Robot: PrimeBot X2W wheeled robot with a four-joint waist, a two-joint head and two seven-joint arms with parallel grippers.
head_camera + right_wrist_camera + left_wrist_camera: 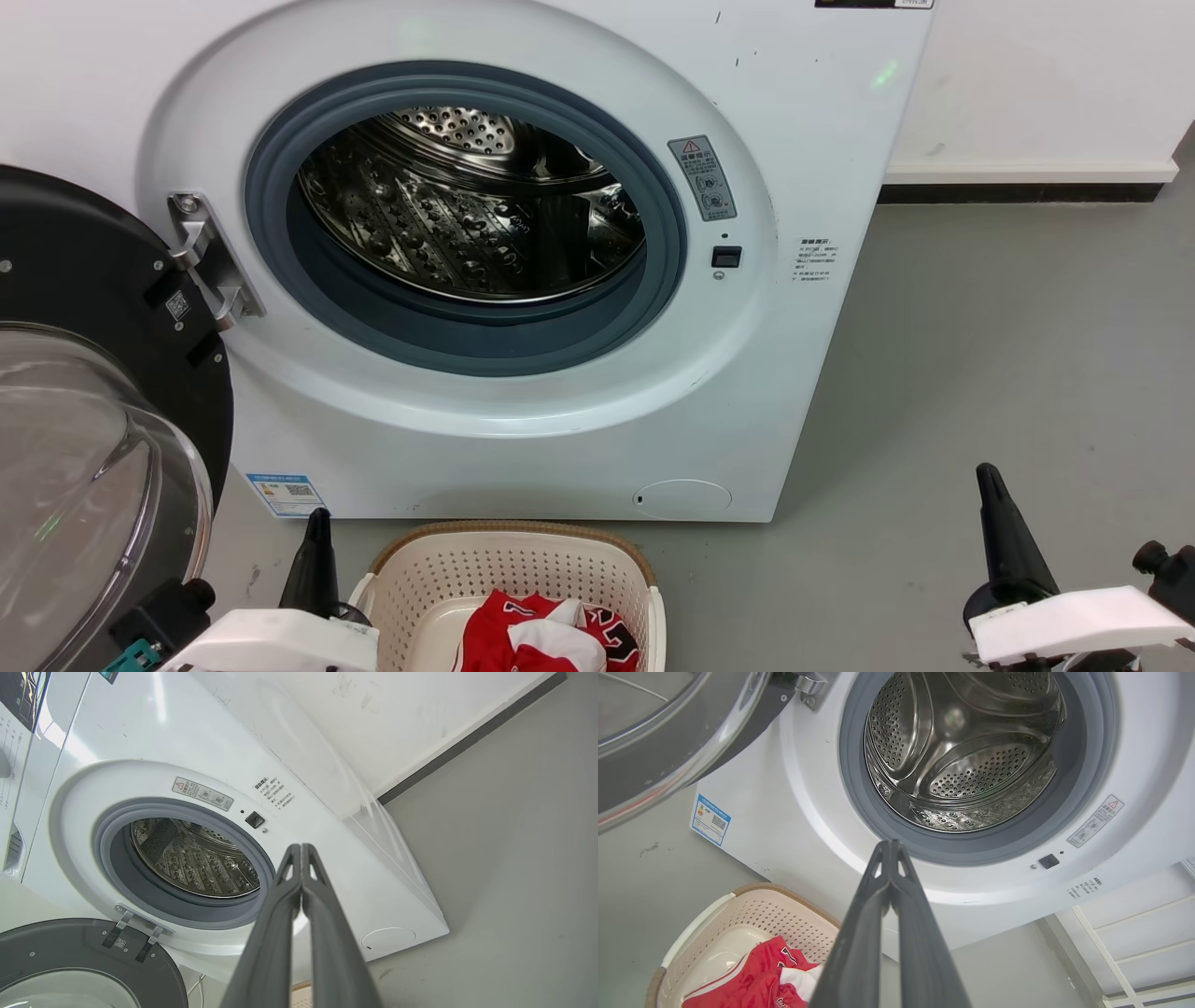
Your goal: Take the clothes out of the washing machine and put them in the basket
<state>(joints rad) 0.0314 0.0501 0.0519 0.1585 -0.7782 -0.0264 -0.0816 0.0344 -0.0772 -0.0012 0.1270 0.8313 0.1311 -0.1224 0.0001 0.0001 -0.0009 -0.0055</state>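
The white washing machine (579,439) (794,793) (140,746) stands with its door swung open to the left. Its steel drum (476,205) (966,751) (196,858) holds no clothes that I can see. Red clothes (546,635) (756,980) with white trim lie in the cream basket (509,565) (738,914) on the floor before the machine. My left gripper (319,515) (890,843) is shut and empty, just left of the basket. Over bare floor to the right of the machine, my right gripper (985,469) (301,846) is shut on nothing.
The open glass door (84,439) (668,742) (79,961) juts out at the lower left, close to my left arm. Grey floor (1008,355) spreads to the right, up to a white wall with a dark skirting (1018,193).
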